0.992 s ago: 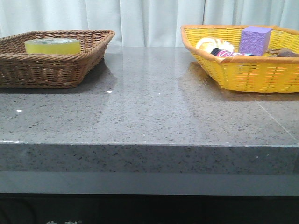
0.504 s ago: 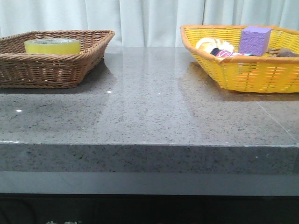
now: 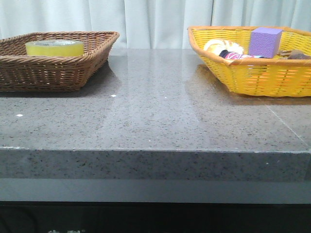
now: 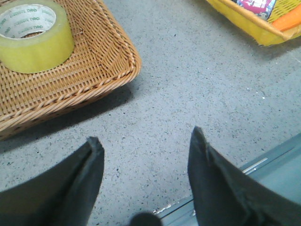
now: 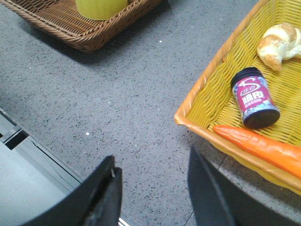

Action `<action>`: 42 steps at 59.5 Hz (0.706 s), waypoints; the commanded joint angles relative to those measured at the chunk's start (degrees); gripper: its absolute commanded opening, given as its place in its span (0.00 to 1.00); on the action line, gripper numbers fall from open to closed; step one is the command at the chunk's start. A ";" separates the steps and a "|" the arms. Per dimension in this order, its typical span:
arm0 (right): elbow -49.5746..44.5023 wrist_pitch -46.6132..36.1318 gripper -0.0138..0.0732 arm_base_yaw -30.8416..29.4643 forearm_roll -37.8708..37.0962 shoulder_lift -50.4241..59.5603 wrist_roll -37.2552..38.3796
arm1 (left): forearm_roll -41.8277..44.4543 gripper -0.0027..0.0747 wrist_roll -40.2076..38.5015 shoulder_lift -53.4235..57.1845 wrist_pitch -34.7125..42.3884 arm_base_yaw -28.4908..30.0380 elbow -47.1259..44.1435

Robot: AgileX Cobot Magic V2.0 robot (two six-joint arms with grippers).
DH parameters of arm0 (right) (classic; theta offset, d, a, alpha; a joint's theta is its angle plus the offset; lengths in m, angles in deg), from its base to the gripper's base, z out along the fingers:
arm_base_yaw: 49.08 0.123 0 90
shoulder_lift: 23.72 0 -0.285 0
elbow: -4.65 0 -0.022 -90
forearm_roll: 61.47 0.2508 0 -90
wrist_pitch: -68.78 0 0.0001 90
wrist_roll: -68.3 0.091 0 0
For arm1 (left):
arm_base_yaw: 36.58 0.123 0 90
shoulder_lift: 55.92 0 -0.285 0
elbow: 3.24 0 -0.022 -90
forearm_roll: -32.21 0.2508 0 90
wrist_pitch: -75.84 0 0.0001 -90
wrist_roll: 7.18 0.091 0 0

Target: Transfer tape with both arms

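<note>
The yellow-green tape roll [image 3: 54, 47] lies flat in the brown wicker basket [image 3: 73, 73] at the back left of the table. It also shows in the left wrist view [image 4: 33, 35] and, cut off by the frame edge, in the right wrist view [image 5: 99, 8]. My left gripper [image 4: 146, 139] is open and empty over the bare table near its front edge, short of the brown basket [image 4: 108, 61]. My right gripper [image 5: 153, 162] is open and empty over the table beside the yellow basket [image 5: 202, 101]. Neither gripper shows in the front view.
The yellow basket [image 3: 252, 77] at the back right holds a purple cube [image 3: 265, 41], a bread roll [image 5: 280, 43], a dark jar with a pink label [image 5: 254, 98] and an orange carrot [image 5: 258, 147]. The grey stone table [image 3: 160, 116] ends at a front edge.
</note>
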 commanded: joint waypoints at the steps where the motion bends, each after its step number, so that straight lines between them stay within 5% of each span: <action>1: 1.37 -4.45 0.49 -0.29 -0.73 0.44 0.54 | -0.85 0.55 -0.53 2.35 5.48 -0.46 0.17; 11: 1.37 -4.27 0.48 -0.29 -0.73 0.44 0.54 | -0.85 0.51 -0.53 2.94 5.49 -0.46 -0.09; 26: 1.37 -3.65 0.10 -0.29 -0.73 0.44 0.54 | -0.85 0.01 -0.53 2.94 5.94 -0.46 -0.09; 42: 1.37 -3.60 0.08 -0.29 -0.73 0.44 0.54 | -1.10 0.01 -0.69 2.94 5.01 -0.46 -0.09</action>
